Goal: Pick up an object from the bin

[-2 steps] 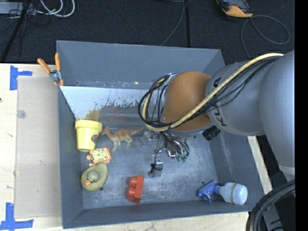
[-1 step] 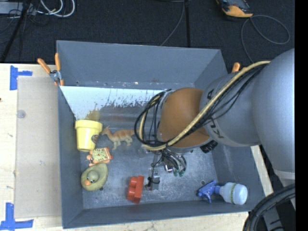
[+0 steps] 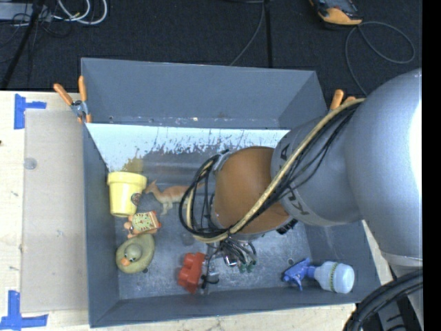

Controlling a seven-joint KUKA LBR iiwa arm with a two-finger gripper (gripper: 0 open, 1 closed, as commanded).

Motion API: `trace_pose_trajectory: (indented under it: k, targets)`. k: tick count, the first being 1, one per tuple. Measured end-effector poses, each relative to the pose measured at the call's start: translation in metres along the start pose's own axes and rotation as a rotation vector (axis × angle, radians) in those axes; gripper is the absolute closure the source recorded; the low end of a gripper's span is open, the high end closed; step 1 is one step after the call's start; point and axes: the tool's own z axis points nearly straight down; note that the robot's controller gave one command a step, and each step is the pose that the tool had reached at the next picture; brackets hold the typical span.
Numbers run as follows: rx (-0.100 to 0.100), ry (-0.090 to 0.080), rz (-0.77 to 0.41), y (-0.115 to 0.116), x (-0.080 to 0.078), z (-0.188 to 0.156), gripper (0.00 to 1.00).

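Item nearest the pincer: a red blocky toy (image 3: 190,270). It lies on the floor of the bin (image 3: 200,95), close to the near wall and about midway along it. Its exact kind is not resolvable. It looks slightly longer than wide, with the long axis running roughly from far wall to near wall, a little tilted.

The pincer (image 3: 219,262) is low in the bin under the orange wrist cover (image 3: 244,185). It sits just beside the red toy on the toy's view-right side. Touching or a hair apart: cannot tell. Released or clenched: cannot tell. Nothing is seen grasped in it.

Key relation: the toy lies to the view-left of the pincer, at about the same depth in the bin.

Judgement: taking this toy calls for a short sideways shift to the view-left. The closing line should then cross the toy's shorter width, square to its long axis. The near wall is close, so a nudge could slide the toy against it instead of seating it.

Further out, view-left:
- yellow-green rubber duck (image 3: 136,254), apart from the toy
- small orange patterned block (image 3: 143,223), just beyond the duck
- yellow cup (image 3: 126,192)
- tan dinosaur figure (image 3: 167,195), beside the cup

View-right: a blue-and-white spray bottle (image 3: 322,276) lies on its side near the near corner, well apart from the pincer.

Status, as judged: pick not yet made.
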Motion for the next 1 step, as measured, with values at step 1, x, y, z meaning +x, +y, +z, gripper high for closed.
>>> trace_pose_trajectory:
  k: [1]
  targets:
    - [0.010, -0.007, -0.408, -0.0195, 0.0143, 0.0149, 1.00]
